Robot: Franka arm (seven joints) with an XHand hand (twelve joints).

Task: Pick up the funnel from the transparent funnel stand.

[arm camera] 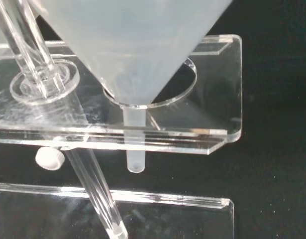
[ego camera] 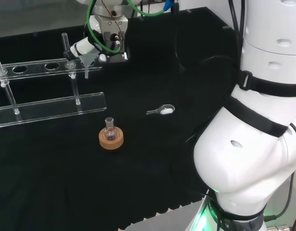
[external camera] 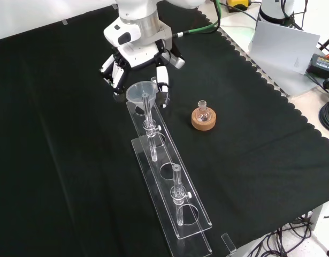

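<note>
A translucent funnel (external camera: 142, 92) sits in the end hole of the clear funnel stand (external camera: 169, 176), its stem (arm camera: 135, 149) poking down through the upper shelf (arm camera: 212, 127). The hand (external camera: 137, 51) hangs just behind and above it. Its fingers (external camera: 115, 72) reach down on one side of the funnel's rim and its thumb (external camera: 163, 80) on the other, fairly straight and close to the rim. Whether they touch the rim I cannot tell. In the head view the hand (ego camera: 108, 41) is at the stand's (ego camera: 46, 108) right end, over the funnel (ego camera: 86, 60).
A small round flask on a cork ring (external camera: 203, 115) stands to the right of the stand in the front view. A small scoop with white powder (ego camera: 163, 110) lies on the cloth. Two upright clear rods (external camera: 177, 193) rise from the stand. The cloth's scalloped edge (external camera: 282, 101) runs along the right.
</note>
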